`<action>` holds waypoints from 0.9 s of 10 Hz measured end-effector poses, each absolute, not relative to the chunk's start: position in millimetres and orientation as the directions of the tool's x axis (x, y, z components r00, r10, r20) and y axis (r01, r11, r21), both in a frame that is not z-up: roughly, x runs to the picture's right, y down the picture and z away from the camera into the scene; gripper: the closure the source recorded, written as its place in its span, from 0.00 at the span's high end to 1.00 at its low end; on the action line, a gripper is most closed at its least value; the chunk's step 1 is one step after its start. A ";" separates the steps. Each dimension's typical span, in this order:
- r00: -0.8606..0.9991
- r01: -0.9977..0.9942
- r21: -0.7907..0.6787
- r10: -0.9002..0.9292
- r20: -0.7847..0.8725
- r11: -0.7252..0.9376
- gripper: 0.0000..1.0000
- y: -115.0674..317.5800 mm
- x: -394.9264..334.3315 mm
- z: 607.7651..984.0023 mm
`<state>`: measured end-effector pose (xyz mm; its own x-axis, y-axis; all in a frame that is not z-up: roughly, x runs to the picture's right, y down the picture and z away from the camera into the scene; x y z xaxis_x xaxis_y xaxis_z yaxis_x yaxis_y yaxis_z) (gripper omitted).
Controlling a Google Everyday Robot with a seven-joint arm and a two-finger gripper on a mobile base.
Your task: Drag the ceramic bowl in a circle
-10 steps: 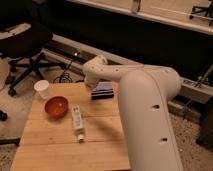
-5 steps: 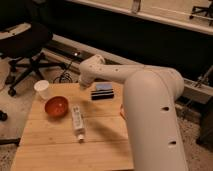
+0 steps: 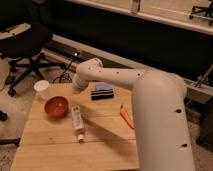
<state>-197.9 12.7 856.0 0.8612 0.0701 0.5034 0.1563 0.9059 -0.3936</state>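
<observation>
Ceramic bowl on tabletop, left side, not in any grip; risk is its crowded path.
White cup and lying bottle sit close; my circle could knock either. Gripper hidden behind the arm end beyond the bowl; jaws' state I cannot tell.

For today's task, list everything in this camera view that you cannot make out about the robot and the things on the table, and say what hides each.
1. The gripper: camera view, hidden behind the arm's wrist at the table's far edge, beyond the ceramic bowl.
2. The orange object: too blurred to identify.
3. The table's right side: hidden by the forearm.
4. The bottle's label: too blurred to read.
</observation>
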 end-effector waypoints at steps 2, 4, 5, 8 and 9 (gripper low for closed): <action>0.844 0.341 -0.306 -0.147 0.516 0.889 0.24 16.2 -195.2 863.9; 0.835 0.393 -0.280 -0.212 0.508 0.876 0.24 15.3 -191.5 867.7; 0.836 0.390 -0.281 -0.210 0.506 0.877 0.24 15.0 -189.2 868.1; 0.811 0.427 -0.278 -0.229 0.538 0.860 0.24 23.4 -195.6 866.2; 0.784 0.461 -0.256 -0.255 0.566 0.850 0.24 25.4 -198.4 865.3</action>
